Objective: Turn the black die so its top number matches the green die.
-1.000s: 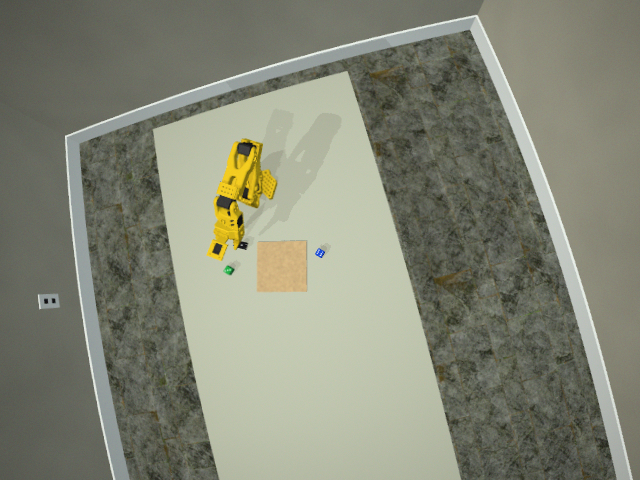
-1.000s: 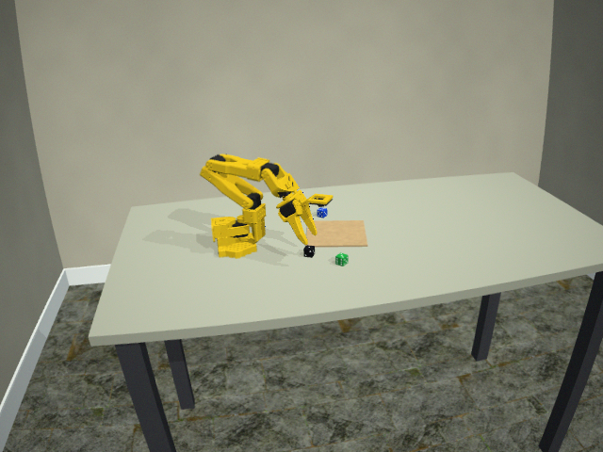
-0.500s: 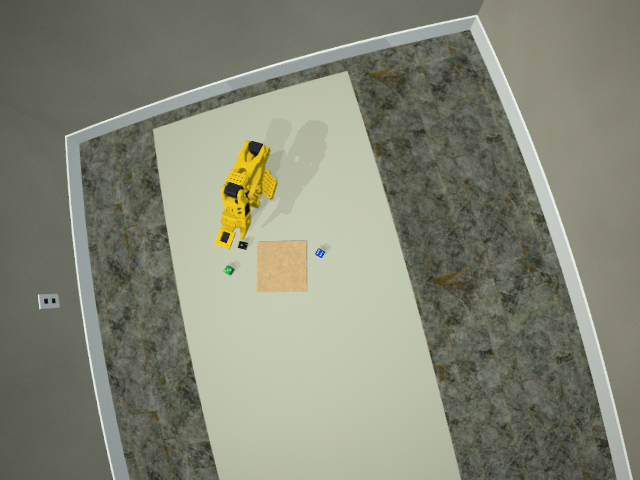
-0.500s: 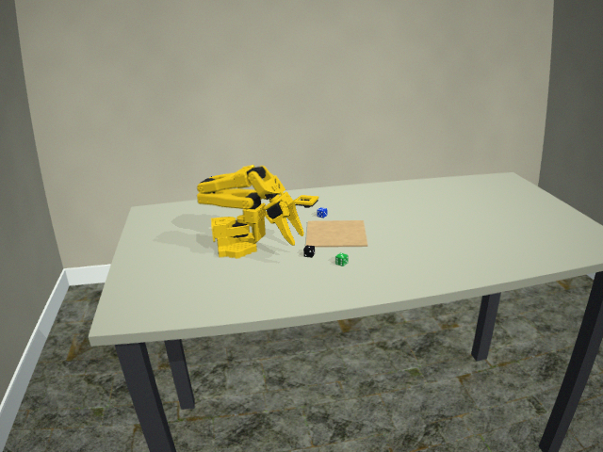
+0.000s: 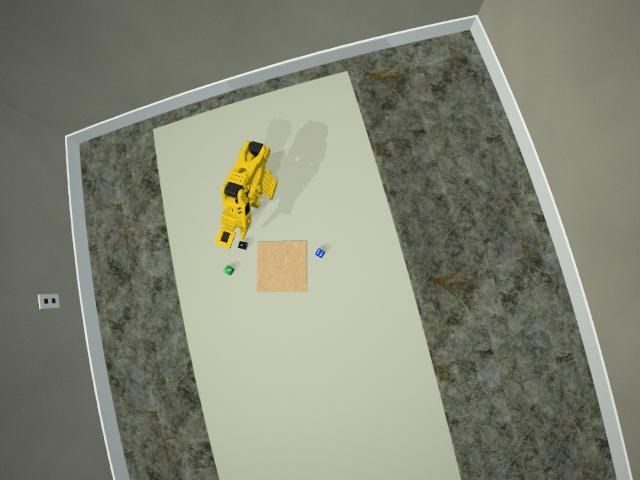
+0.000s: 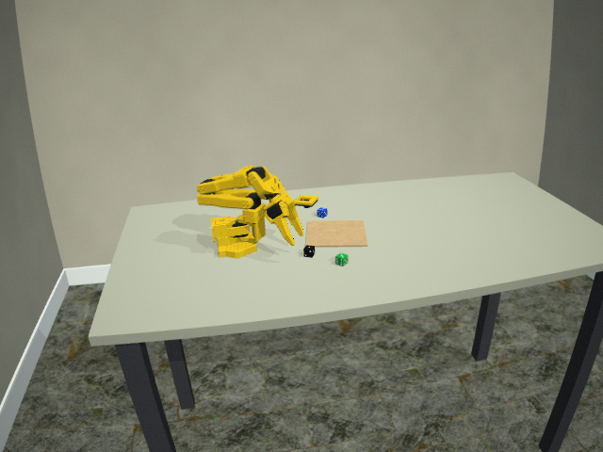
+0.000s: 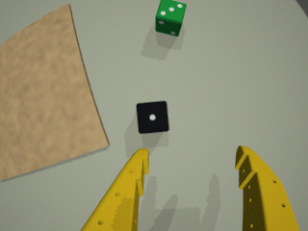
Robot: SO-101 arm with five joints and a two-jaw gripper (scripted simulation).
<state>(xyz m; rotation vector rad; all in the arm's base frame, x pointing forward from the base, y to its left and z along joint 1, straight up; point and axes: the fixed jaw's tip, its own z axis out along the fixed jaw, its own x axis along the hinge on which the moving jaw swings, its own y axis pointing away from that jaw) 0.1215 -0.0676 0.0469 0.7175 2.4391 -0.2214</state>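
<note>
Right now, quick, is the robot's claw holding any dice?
Tool: open, holding nothing; the black die sits on the table just past its tips.

The blue die's [image 5: 320, 252] top number is too small to read, and the wrist view crops the mat [image 7: 38, 90].
</note>
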